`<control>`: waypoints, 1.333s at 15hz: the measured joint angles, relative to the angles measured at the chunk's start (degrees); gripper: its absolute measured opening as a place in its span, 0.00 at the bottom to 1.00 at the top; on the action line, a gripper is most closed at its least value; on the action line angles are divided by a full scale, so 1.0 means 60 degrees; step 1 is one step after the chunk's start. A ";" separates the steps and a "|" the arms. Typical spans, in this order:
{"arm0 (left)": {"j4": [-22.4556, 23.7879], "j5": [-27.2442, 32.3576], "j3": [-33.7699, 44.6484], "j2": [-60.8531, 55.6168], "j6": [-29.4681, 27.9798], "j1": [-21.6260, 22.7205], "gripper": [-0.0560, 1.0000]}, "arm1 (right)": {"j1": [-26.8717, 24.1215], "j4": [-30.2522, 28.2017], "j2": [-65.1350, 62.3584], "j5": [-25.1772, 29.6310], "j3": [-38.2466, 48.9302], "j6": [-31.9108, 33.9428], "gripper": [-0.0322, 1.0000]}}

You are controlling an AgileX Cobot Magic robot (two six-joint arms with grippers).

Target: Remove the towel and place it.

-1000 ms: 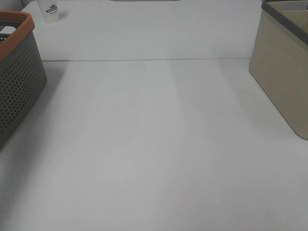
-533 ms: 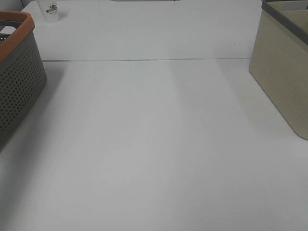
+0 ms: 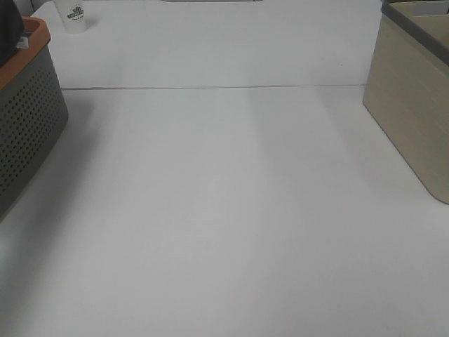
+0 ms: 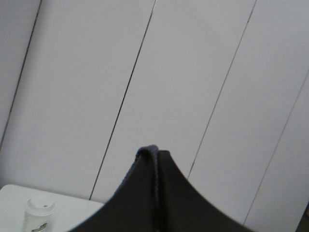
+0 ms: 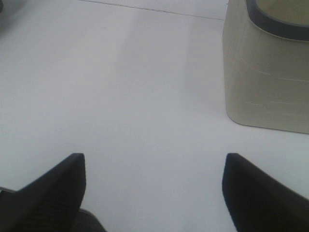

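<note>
The dark charcoal towel (image 3: 7, 28) shows at the far left edge of the exterior high view, raised above the orange rim of the grey basket (image 3: 31, 119), with a small white tag (image 3: 23, 42) on it. In the left wrist view the towel (image 4: 159, 203) fills the lower middle as a peaked fold with a hemmed edge, held up in front of the wall. It hides the left gripper's fingers. My right gripper (image 5: 154, 203) is open and empty, well above the white table (image 5: 120, 96). Neither gripper shows in the exterior high view.
A beige bin with a grey rim (image 3: 414, 105) stands at the right edge, also in the right wrist view (image 5: 265, 82). A white paper cup (image 3: 74, 15) stands at the back left, also in the left wrist view (image 4: 39, 212). A seam crosses the table (image 3: 210, 88).
The dark towel has risen into view above the basket's rim at the far left. Nothing else has moved.
</note>
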 joint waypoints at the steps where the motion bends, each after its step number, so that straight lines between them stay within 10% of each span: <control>1: -0.0010 -0.0487 0.0000 0.0000 -0.0038 -0.0010 0.05 | 0.0000 0.0000 0.0000 0.0000 0.0000 0.0000 0.77; 5: -0.0057 -0.3180 0.0000 0.0000 -0.0831 -0.0010 0.05 | 0.0000 0.0000 0.0000 0.0000 0.0000 0.0000 0.77; 12: 0.0248 -0.4794 -0.0353 0.0382 -0.3285 -0.0201 0.05 | 0.0000 0.0000 0.0000 0.0000 0.0000 0.0000 0.77; 20: 0.5166 -0.4374 -0.2492 0.1557 -0.5854 -0.1814 0.05 | 0.0000 0.0000 0.0000 0.0000 0.0000 0.0000 0.77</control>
